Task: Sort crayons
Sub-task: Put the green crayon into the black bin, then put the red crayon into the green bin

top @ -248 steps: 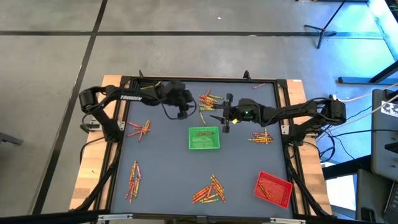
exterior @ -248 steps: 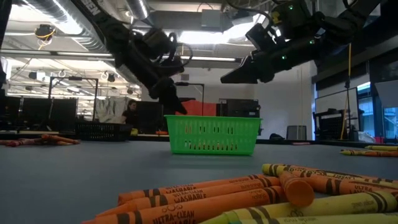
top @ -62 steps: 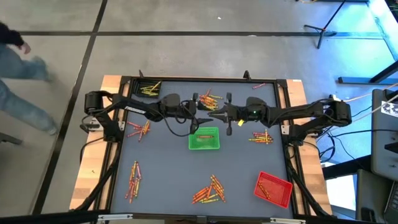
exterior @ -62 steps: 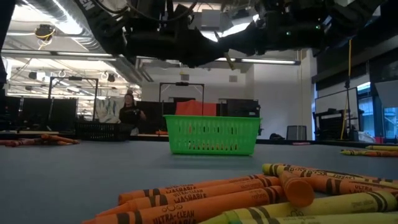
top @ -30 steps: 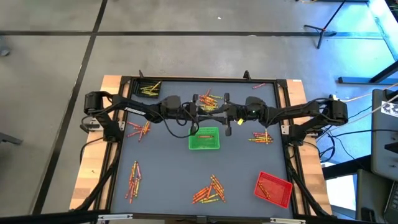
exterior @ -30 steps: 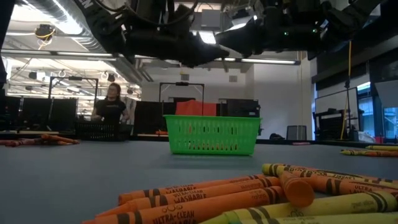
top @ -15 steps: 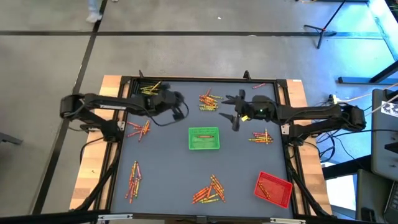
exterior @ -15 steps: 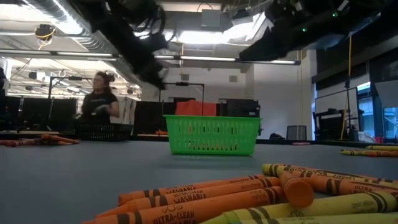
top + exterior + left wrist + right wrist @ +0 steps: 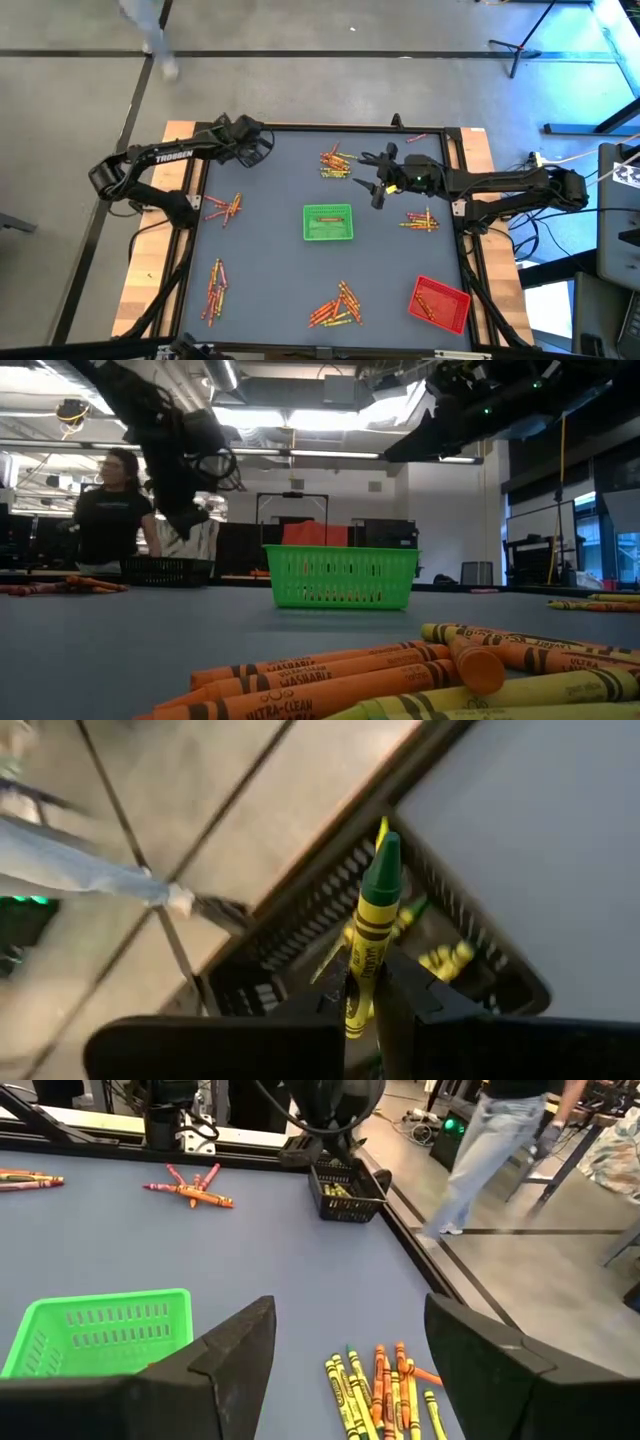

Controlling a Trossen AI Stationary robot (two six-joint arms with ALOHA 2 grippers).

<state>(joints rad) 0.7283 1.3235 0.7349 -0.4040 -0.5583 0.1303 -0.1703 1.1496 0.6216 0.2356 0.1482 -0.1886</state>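
Carrying a yellow-wrapped green crayon (image 9: 368, 938) pinched in its closed left claw (image 9: 366, 1010), the robot hovers over the black tray (image 9: 232, 142) at the table's far-left corner; releasing comes next. The right claw (image 9: 380, 178) gapes empty near the far-edge crayon pile (image 9: 336, 162).

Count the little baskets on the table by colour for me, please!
Green plastic mesh basket: 1
Red plastic mesh basket: 1
Black plastic mesh basket: 1
Total: 3
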